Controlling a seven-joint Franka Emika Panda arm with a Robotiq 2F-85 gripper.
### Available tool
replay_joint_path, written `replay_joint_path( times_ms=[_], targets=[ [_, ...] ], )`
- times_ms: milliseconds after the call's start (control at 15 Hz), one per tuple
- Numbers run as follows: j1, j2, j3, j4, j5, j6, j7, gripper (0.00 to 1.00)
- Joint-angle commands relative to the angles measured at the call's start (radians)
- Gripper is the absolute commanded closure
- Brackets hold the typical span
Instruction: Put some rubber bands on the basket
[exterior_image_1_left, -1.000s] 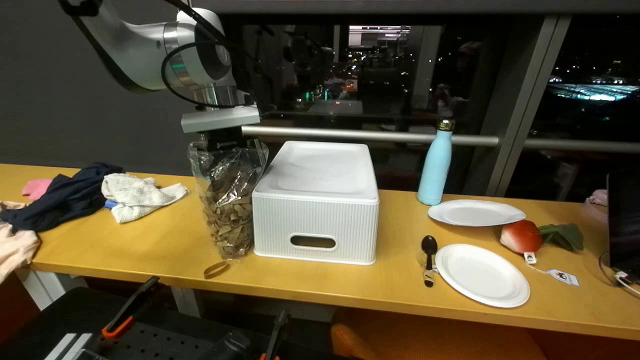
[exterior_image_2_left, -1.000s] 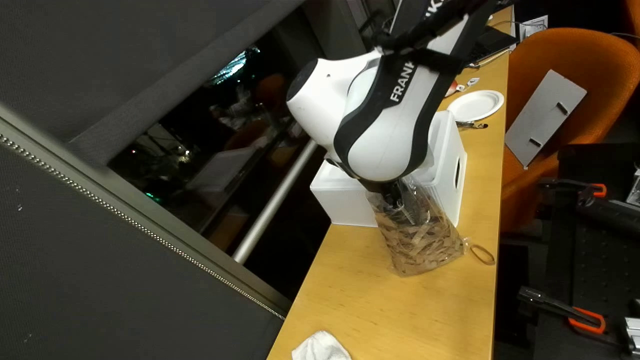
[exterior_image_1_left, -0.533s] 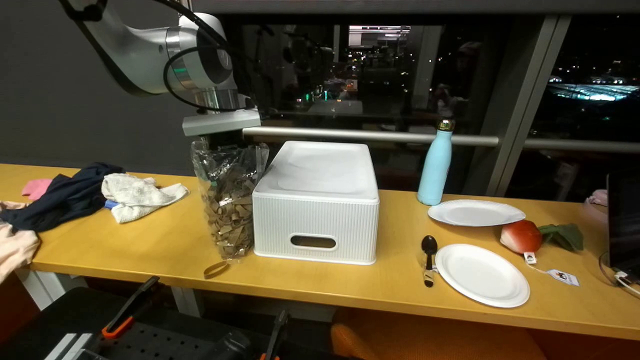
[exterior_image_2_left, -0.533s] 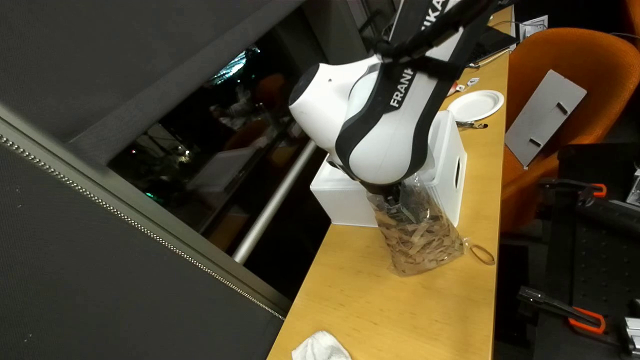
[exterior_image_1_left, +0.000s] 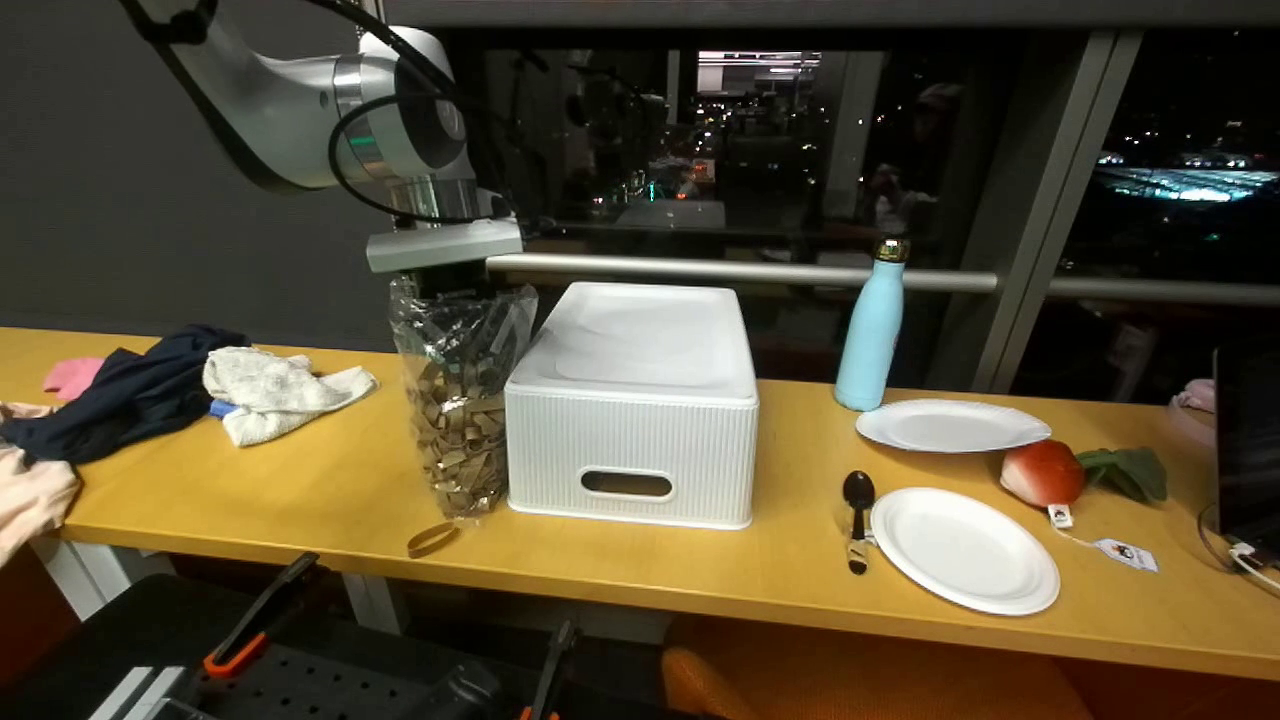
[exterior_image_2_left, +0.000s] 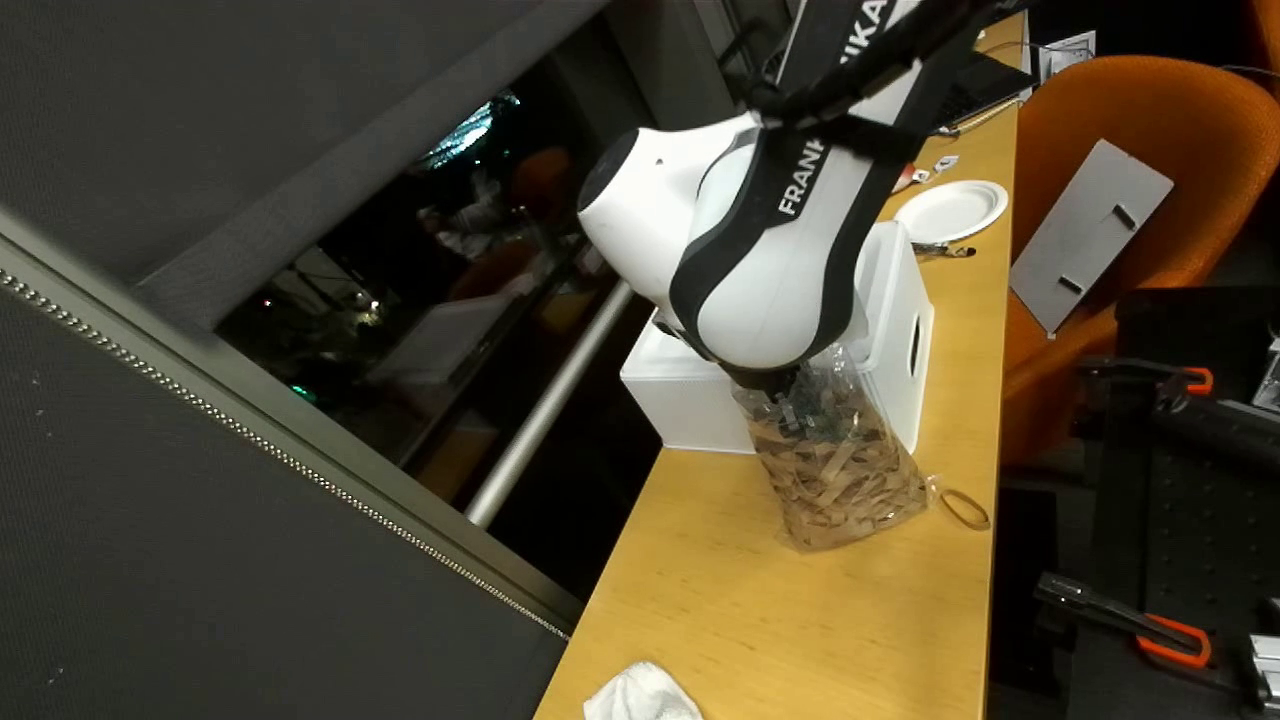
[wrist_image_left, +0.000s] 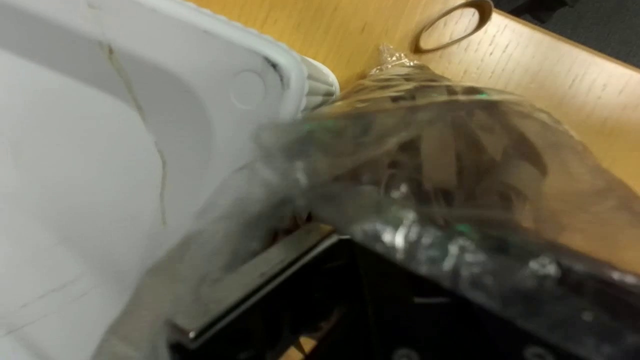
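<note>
Brown rubber bands (exterior_image_1_left: 460, 440) fill the lower part of an upright clear plastic bag (exterior_image_2_left: 845, 520). A single loose rubber band (exterior_image_1_left: 433, 540) lies near the table's front edge, also visible in the wrist view (wrist_image_left: 457, 25). The basket (exterior_image_1_left: 632, 450), white and ribbed with a flat recessed top, stands right against the bag. My gripper (exterior_image_2_left: 803, 412) points down inside the bag mouth, its tips among the bands. Plastic and bands cover the fingertips in both exterior views. In the wrist view a finger (wrist_image_left: 260, 277) fills the bottom, blurred; whether anything is held is hidden.
A blue bottle (exterior_image_1_left: 872, 330), paper plates (exterior_image_1_left: 965, 550), a black spoon (exterior_image_1_left: 858, 520) and a toy turnip (exterior_image_1_left: 1042, 473) sit beyond the basket. Crumpled cloths (exterior_image_1_left: 275, 390) lie on the opposite side. A metal rail (exterior_image_1_left: 750, 266) runs along the window behind.
My arm has sunk slightly. The bag's upper part has drawn narrower, and bands around my fingers have shifted upward. The loose band and the basket have stayed put.
</note>
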Motion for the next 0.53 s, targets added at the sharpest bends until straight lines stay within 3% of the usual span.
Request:
replay_joint_path(
  times_ms=[0, 467],
  targets=[
    [-0.005, -0.018, 0.005, 0.004, -0.001, -0.004, -0.002, 1.0],
    [-0.004, -0.056, 0.005, 0.011, 0.003, -0.034, 0.004, 0.99]
  ],
)
